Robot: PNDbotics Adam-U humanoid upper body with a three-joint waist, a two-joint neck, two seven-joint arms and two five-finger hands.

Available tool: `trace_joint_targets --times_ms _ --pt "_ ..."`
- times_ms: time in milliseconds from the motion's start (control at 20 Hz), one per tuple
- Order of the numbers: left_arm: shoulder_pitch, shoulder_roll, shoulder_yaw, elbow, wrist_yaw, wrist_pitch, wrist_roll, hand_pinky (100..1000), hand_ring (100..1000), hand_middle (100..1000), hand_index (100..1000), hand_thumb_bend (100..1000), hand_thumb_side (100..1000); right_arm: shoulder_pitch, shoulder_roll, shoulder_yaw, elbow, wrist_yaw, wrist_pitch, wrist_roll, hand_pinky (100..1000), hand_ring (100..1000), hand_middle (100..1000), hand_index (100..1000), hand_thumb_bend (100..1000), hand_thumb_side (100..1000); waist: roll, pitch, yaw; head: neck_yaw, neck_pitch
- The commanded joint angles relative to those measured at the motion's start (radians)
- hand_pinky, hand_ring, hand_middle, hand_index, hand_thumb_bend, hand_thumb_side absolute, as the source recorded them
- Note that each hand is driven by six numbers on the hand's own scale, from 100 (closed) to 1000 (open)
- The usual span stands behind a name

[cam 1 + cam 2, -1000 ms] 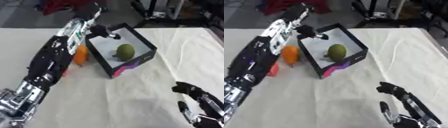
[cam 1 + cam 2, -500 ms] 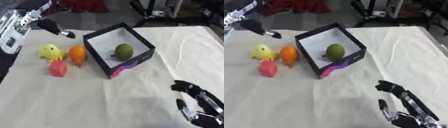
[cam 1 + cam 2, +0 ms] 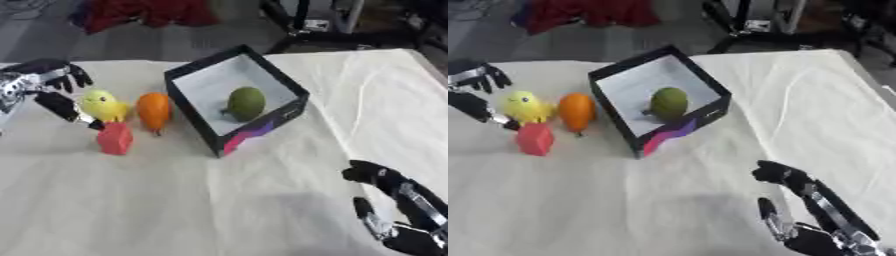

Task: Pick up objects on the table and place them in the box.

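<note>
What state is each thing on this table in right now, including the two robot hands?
box: open-topped, upright on the cloth, holding one fruit
green fruit: inside the box
orange fruit: on the cloth, just left of the box
yellow object: on the cloth, beside the orange fruit
red object: on the cloth, in front of the yellow one
left robot hand: open, beside the yellow object, holding nothing
right robot hand: open, idle at lower right
</note>
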Motion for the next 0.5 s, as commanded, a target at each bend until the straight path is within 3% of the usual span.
trace_joint_targets --times_ms 50,500 --pt "-0.007 0.038 -0.004 0.009 0.019 -0.011 -0.028 757 695 723 821 864 410 -0.007 -0.019 -0.008 -0.006 0.002 0.002 -0.006 887 825 779 918 100 378 0.015 -0.025 0.000 -0.004 -0.002" --pt "-0.020 0.002 -0.028 0.048 0.032 -0.040 -0.056 753 696 724 823 817 383 -0.004 -0.017 -0.008 -0.005 0.004 0.002 -0.006 887 825 779 917 100 375 0.013 -0.025 0.001 -0.006 -0.002"
